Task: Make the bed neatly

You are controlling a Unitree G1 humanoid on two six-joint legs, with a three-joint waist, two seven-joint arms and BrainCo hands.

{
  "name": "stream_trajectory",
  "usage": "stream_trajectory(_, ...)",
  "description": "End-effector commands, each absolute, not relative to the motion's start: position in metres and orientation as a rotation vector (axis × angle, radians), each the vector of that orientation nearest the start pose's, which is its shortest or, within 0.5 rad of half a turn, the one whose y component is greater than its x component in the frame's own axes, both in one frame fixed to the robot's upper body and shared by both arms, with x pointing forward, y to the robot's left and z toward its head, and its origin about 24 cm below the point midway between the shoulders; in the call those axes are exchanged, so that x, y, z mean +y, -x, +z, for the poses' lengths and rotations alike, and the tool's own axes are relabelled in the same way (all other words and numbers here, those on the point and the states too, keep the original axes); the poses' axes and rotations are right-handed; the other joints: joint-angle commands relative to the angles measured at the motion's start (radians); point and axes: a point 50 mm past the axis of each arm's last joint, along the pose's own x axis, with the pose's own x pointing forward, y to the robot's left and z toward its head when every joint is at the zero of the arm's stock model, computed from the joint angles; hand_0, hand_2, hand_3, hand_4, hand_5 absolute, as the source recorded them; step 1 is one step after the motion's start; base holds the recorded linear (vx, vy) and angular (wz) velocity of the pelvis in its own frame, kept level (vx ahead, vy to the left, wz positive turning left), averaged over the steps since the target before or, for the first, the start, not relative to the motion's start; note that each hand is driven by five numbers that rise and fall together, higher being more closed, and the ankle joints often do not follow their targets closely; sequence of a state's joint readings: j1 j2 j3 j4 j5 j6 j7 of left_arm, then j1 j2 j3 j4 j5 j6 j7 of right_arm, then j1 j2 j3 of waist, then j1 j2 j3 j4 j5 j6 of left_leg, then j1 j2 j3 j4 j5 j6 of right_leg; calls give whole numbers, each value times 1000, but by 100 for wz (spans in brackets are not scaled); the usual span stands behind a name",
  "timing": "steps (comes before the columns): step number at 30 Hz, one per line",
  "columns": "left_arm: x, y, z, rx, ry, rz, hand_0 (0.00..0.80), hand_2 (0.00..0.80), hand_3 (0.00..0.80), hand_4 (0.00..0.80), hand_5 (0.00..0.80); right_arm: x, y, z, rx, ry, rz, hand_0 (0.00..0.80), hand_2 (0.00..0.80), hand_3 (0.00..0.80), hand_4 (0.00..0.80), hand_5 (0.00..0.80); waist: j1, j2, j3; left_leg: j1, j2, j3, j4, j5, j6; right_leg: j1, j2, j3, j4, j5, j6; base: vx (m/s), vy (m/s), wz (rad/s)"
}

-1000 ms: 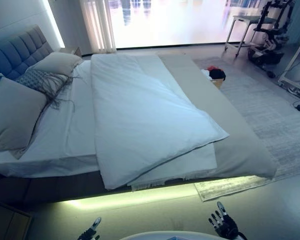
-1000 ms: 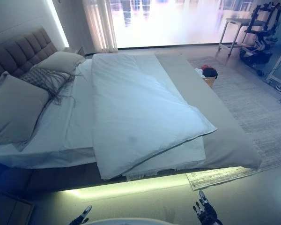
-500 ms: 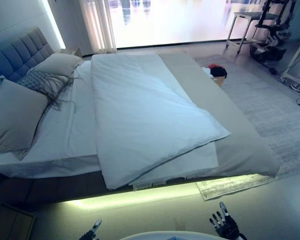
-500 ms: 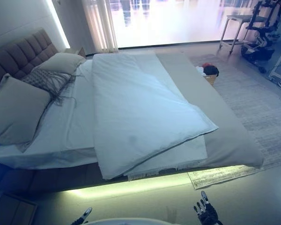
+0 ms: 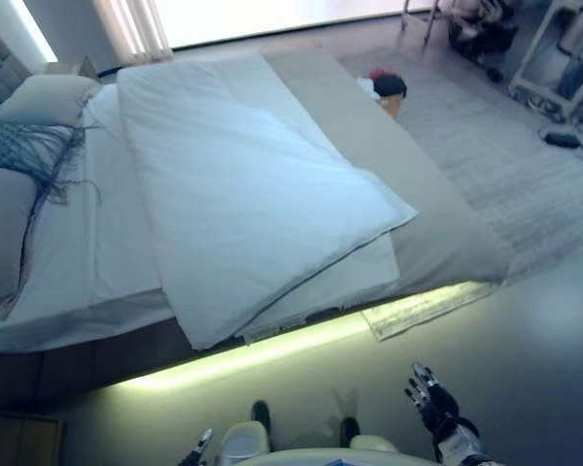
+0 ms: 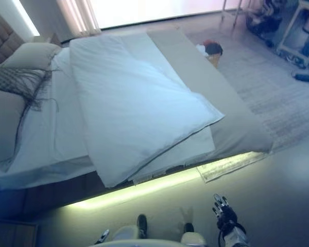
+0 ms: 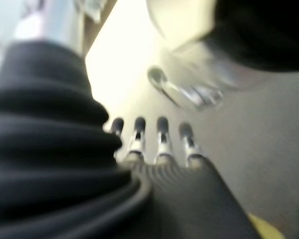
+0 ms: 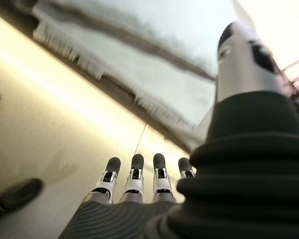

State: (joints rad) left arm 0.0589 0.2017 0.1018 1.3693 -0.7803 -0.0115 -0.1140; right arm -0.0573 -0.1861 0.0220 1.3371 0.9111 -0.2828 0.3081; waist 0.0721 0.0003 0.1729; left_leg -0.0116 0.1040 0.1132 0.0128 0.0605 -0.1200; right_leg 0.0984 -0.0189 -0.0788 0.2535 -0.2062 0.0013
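Duvet (image 5: 243, 194) lies white and askew across the bed (image 5: 447, 243), its near corner hanging past the bed's edge above a glowing strip of light, with a second white layer, fringed along its hem (image 8: 119, 84), peeking out beneath it. To the right of the duvet a grey cover (image 6: 232, 123) runs bare down to the foot end. At the head end, pillows (image 6: 26, 56) are stacked, one of them cut off by the frame's left edge, and a dark fringed cushion lies between them; the headboard (image 6: 2, 38) shows only as a corner.

Both hands are held well above the floor and well apart from the bedding. The right hand (image 5: 432, 403) shows in the head views with its fingers spread and straight, and its own wrist view confirms this: the fingertips (image 8: 134, 164) stand in a row, empty, over bare floor. The left hand (image 7: 154, 144) is almost wholly cut off in the head views, only a fingertip showing at the bottom edge; its wrist view is blurred, yet the fingers look extended and hold nothing.

Beyond the bed, a basket (image 5: 387, 89) with red and dark items sits on a rug (image 5: 505, 165). Furniture at the far right is cut off and too indistinct to identify.
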Motion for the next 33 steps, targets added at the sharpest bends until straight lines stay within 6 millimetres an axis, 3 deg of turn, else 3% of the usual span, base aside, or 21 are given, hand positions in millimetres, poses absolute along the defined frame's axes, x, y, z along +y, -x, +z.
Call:
stream_trajectory(1, 230, -27, -173, 1226, 621, 705, 0, 0, 0, 0, 0, -259, -143, -130, 583, -539, -451, 0, 0, 0, 0, 0, -8, 14, 8, -191, 88, 27, -100, 139, -3, 263, -56, 6, -230, 27, 67, 504, 350, 13)
stream_trajectory(3, 234, -26, -172, 1225, 621, 713, 0, 0, 0, 0, 0, -256, -139, -133, 606, -549, -475, 0, 0, 0, 0, 0, -1, 19, -15, -154, 89, 50, -100, 134, 4, 274, -113, -35, -193, 17, 102, 523, 375, 11)
stream_trajectory(6, 241, -29, -170, 1192, 611, 696, 0, 0, 0, 0, 0, -258, -132, -136, 596, -596, -548, 0, 0, 0, 0, 0, 6, 18, -29, -131, 69, 58, -23, 125, 24, 275, -165, -58, -130, 22, 121, 482, 368, -10)
stream_trajectory(9, 247, -45, -167, 1167, 569, 657, 0, 0, 0, 0, 0, -257, -132, -135, 574, -610, -596, 0, 0, 0, 0, 0, 12, 3, -49, -139, 8, 53, 27, 74, 81, 253, -212, -62, -36, 123, 136, 382, 309, 8)
stream_trajectory(12, 256, -60, -163, 1138, 514, 606, 0, 0, 0, 0, 0, -258, -134, -134, 548, -639, -596, 0, 0, 0, 0, 0, 4, 8, -54, -124, -42, 49, 43, 39, 118, 153, -259, -45, 141, 254, 140, 348, 270, 21)
stream_trajectory(14, 261, -68, -160, 1118, 502, 594, 0, 0, 0, 0, 0, -259, -135, -133, 559, -630, -579, 0, 0, 0, 0, 0, -16, 20, -51, -88, -55, 45, 33, 27, 128, 52, -245, -29, 158, 265, 124, 393, 187, 11)
stream_trajectory(17, 262, -83, -156, 1070, 508, 570, 0, 0, 0, 0, 0, -262, -137, -132, 534, -663, -565, 0, 0, 0, 0, 0, -58, 42, -32, -13, -55, 34, -18, 27, 113, -115, -157, -25, 7, 218, 97, 280, -15, -4)
stream_trajectory(20, 257, -105, -153, 1004, 512, 518, 0, 0, 0, 0, 0, -263, -150, -126, 471, -714, -581, 0, 0, 0, 0, 0, -106, 29, 14, 23, -96, -20, -32, -38, 111, -303, -119, 17, -258, 372, 128, 163, -170, 35)
stream_trajectory(22, 254, -121, -149, 962, 510, 495, 0, 0, 0, 0, 0, -259, -166, -121, 457, -713, -586, 0, 0, 0, 0, 0, -128, 24, 47, 45, -104, -33, -2, -101, 117, -370, -100, 21, -261, 395, 124, 153, -185, 62)
stream_trajectory(23, 249, -121, -150, 961, 508, 493, 0, 0, 0, 0, 0, -256, -168, -122, 476, -706, -605, 0, 0, 0, 0, 0, -126, 23, 46, 39, -106, -15, 24, -115, 126, -349, -102, 9, -228, 352, 117, 284, -173, 82)
stream_trajectory(25, 241, -110, -156, 991, 524, 494, 0, 0, 0, 0, 0, -258, -158, -127, 522, -678, -659, 0, 0, 0, 0, 0, -129, 19, 26, 44, -100, -9, 145, -115, 110, -299, -108, 8, -161, 331, 98, 345, -145, 118)
stream_trajectory(26, 239, -106, -157, 1004, 527, 489, 0, 0, 0, 0, 0, -260, -155, -128, 530, -674, -678, 0, 0, 0, 0, 0, -131, 19, 23, 35, -88, -2, 199, -105, 98, -282, -113, -7, -155, 322, 90, 340, -88, 152)
stream_trajectory(27, 230, -102, -160, 1036, 526, 452, 0, 0, 0, 0, 0, -268, -149, -127, 519, -680, -725, 0, 0, 0, 0, 0, -123, 20, 22, -5, -54, 12, 284, -50, 67, -233, -123, -26, -161, 305, 71, 277, -37, 141)
stream_trajectory(29, 223, -96, -163, 1061, 524, 433, 0, 0, 0, 0, 0, -278, -148, -124, 475, -699, -768, 0, 0, 0, 0, 0, -118, 29, 23, -21, -8, 25, 204, -31, 45, -182, -128, -45, -170, 286, 80, 213, 61, 97)
stream_trajectory(33, 229, -91, -163, 1081, 505, 470, 0, 0, 0, 0, 0, -289, -159, -115, 405, -736, -781, 0, 0, 0, 0, 0, -108, 28, 6, 45, -14, 29, 44, -59, 46, -141, -159, -69, -211, 289, 101, 120, 93, 17)
